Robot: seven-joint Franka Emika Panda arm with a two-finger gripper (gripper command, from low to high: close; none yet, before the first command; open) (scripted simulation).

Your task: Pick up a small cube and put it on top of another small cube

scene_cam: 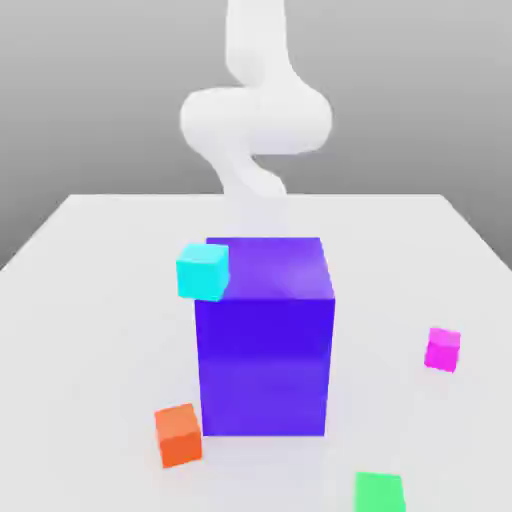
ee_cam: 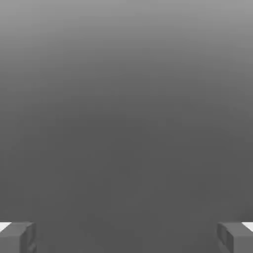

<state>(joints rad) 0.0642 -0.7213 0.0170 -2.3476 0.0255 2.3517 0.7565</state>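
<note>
The small magenta-pink cube lies on the white table at the exterior view's right, well apart from the other cubes. My white arm rises behind the big blue-purple cube, far back from the magenta cube. In the hand view my gripper is open: its grey fingers stand wide apart with nothing between them, in front of plain grey background.
A cyan cube sits against the big cube's upper corner on the exterior view's left. An orange cube lies by its near left corner. A green cube lies at the table's front edge.
</note>
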